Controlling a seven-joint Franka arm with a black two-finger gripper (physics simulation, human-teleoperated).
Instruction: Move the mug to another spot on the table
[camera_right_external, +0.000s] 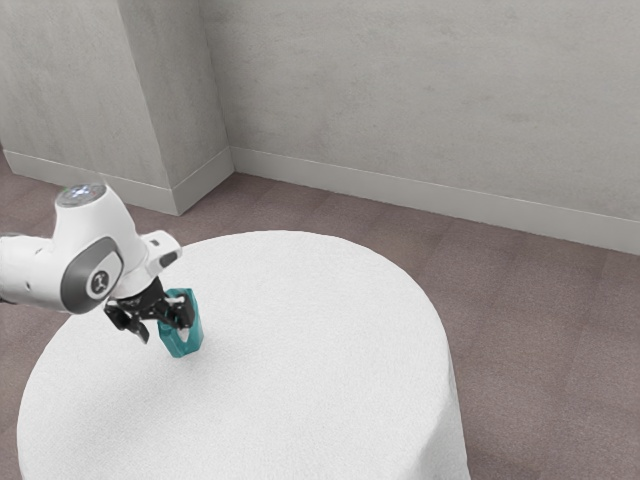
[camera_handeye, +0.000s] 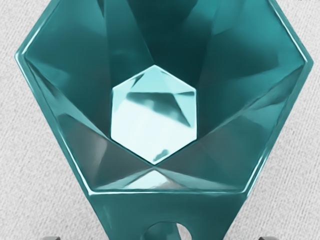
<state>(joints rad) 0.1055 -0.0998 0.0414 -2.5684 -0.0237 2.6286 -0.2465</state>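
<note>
- There is 1 mug (camera_right_external: 191, 336), 1 round table (camera_right_external: 330, 390), 1 arm (camera_right_external: 60, 272) and 1 gripper (camera_right_external: 164, 329) with 2 black fingers (camera_right_external: 139, 329).
- The mug is teal with faceted sides. It stands on the white table, in the part toward the exterior view's left, close to where the arm comes in.
- The gripper is low at the mug, and its fingers are spread wide. 1 finger is in front of the mug's side and the other is out over the cloth toward the exterior view's left. The gripper is released, with nothing clamped between the fingers.
- The exterior view takes in the whole scene: the white cloth draping over the table's rim, the white arm with its grey joint, the grey walls (camera_right_external: 430, 90) with a pale baseboard, and the brown floor (camera_right_external: 540, 320).
- The wrist view looks straight down into the mug (camera_handeye: 152, 120) from just above. The rim is 6-sided and the slanted inner walls are glossy.
- In the wrist view the mug's handle (camera_handeye: 165, 220) points toward the gripper, and a round hole through it shows.
- Textured white cloth of the table (camera_handeye: 25, 165) lies on either side of the mug.
- The mug is the 1 container here. Its inside is open to view down to a pale 6-sided bottom that catches reflections.
</note>
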